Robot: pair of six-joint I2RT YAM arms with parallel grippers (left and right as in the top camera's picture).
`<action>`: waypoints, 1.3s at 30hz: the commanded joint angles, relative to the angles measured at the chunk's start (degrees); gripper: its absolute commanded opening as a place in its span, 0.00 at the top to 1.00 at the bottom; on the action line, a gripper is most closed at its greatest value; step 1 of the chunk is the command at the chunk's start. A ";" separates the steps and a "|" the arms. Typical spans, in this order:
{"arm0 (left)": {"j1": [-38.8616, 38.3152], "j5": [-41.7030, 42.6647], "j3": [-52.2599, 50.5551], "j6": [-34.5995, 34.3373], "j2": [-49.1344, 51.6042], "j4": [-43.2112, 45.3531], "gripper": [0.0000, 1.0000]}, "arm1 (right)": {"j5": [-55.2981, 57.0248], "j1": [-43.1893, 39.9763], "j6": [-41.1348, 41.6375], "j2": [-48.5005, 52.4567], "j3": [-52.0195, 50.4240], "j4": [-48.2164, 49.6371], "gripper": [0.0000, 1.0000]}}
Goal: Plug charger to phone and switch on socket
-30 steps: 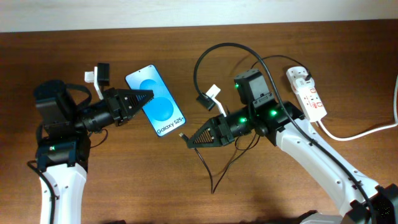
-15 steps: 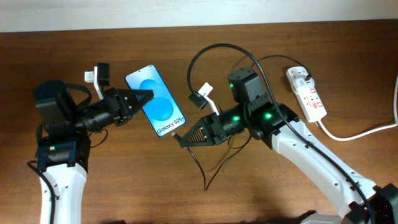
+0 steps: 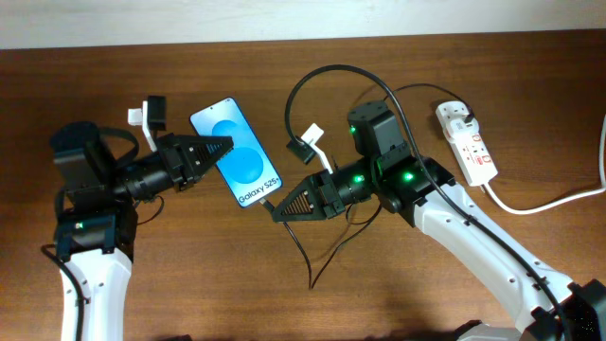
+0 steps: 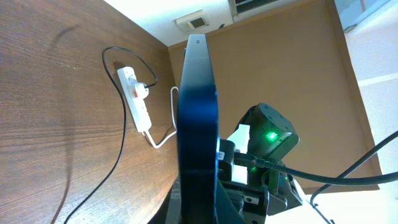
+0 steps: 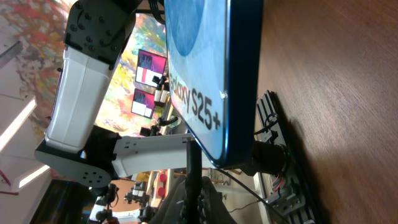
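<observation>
The phone (image 3: 237,152), blue screen with "Galaxy S25" text, is held off the table by my left gripper (image 3: 225,148), shut on its left edge. In the left wrist view the phone (image 4: 198,124) shows edge-on between the jaws. My right gripper (image 3: 278,212) is shut on the charger's connector end (image 5: 194,163), with the tip right at the phone's bottom edge (image 5: 217,93). The charger cable (image 3: 303,87) arcs back to its plug (image 3: 461,117) in the white socket (image 3: 470,147) at the right. The socket also shows in the left wrist view (image 4: 135,99).
The socket's thick white cord (image 3: 540,202) runs off the right edge. Loose black cable (image 3: 311,265) hangs in the air below the right gripper. A small white and black part (image 3: 148,114) sits on the left arm near the phone.
My right gripper has moved left with the connector, from a gap away to the phone's bottom edge. The cable loop shifted left with it. The left gripper and phone stayed put.
</observation>
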 commanded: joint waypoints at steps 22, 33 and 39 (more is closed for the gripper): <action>-0.04 5.29 0.55 -0.15 -0.39 0.33 1.00 | 10.29 -2.23 3.06 0.04 0.55 2.21 0.96; -0.04 5.33 0.55 -1.68 -0.39 0.33 1.00 | 20.57 4.24 11.61 0.33 0.55 13.51 0.96; -0.04 8.04 0.55 -1.62 -0.39 0.35 1.00 | 22.38 4.11 10.23 0.31 0.55 15.08 0.96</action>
